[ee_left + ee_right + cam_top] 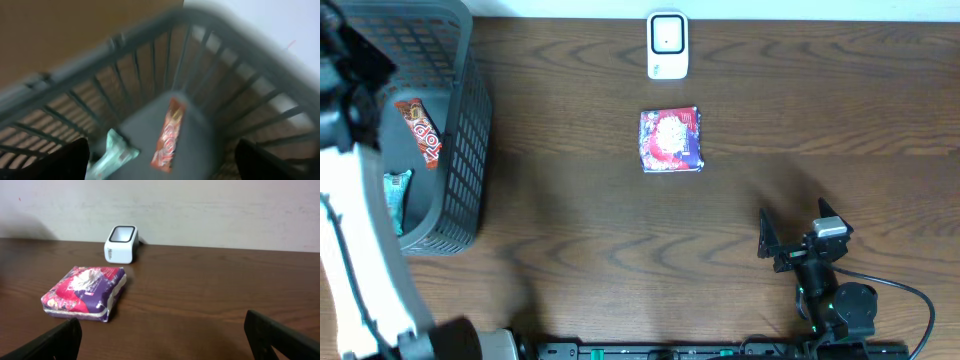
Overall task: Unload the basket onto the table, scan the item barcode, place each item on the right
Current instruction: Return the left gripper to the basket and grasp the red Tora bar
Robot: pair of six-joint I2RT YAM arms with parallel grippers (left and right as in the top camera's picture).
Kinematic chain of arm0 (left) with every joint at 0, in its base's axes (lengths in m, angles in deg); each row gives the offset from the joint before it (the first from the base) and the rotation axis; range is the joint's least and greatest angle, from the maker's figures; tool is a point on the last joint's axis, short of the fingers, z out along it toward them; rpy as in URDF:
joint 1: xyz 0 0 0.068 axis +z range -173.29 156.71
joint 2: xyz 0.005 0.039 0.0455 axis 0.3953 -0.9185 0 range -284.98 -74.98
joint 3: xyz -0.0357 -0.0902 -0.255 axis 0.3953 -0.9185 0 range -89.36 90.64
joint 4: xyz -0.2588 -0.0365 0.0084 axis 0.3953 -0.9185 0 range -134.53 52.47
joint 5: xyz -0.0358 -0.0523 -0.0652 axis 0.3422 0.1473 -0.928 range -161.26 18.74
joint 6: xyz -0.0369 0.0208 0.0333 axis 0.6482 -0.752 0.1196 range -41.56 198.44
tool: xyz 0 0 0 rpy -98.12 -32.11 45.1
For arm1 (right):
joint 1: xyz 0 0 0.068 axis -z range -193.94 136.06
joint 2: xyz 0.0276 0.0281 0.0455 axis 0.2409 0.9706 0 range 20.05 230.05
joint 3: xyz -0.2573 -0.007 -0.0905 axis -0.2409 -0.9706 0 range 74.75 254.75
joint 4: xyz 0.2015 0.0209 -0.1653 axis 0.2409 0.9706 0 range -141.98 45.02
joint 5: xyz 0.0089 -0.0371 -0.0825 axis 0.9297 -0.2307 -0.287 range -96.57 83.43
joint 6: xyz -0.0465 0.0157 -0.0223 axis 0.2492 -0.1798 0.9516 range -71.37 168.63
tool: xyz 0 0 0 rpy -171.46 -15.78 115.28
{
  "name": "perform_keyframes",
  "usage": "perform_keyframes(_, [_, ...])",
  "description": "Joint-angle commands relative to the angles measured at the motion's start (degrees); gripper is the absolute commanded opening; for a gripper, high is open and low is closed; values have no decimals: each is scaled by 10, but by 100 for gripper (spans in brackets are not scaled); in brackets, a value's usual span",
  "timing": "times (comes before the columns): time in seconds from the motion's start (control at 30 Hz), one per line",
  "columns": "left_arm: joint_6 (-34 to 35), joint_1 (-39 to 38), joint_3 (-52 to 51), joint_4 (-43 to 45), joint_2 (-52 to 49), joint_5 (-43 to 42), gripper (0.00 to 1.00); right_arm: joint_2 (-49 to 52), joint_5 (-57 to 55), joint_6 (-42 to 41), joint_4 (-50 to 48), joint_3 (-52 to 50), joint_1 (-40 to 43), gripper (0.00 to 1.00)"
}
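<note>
Your overhead view looks straight down on the worktop [570, 230]. Your right wrist view sits low, facing the scanner [121, 244] and packet [85, 292], both shared with overhead. Your left wrist view peers closely into the basket [150, 65], well left of the scanner.

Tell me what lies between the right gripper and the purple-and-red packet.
Nothing: only bare wooden table separates the right gripper from the packet, as the overhead and right wrist views both show.

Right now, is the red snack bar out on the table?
No, the red snack bar lies inside the gray basket, next to a teal packet.
</note>
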Motion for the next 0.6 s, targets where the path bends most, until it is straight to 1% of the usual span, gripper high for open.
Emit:
perform_keyframes(0.0, [-38, 12, -13, -4, -42, 2, 93, -2, -1, -2, 1, -2, 0, 99])
perform_keyframes(0.2, [-38, 34, -13, 5, -115, -59, 93, -2, -1, -2, 1, -2, 0, 99])
perform_keyframes(0.33, [-38, 41, -13, 37, -166, -59, 92, -2, -1, -2, 1, -2, 0, 99])
perform_keyframes(0.37, [-38, 41, -13, 43, -177, -59, 86, -2, -1, -2, 1, -2, 0, 99])
perform_keyframes(0.43, [-35, 41, -13, 54, -204, -59, 67, -2, -1, -2, 1, -2, 0, 99])
perform_keyframes(0.57, [-28, 41, -13, 76, -256, -100, 67, -2, -1, -2, 1, -2, 0, 99])
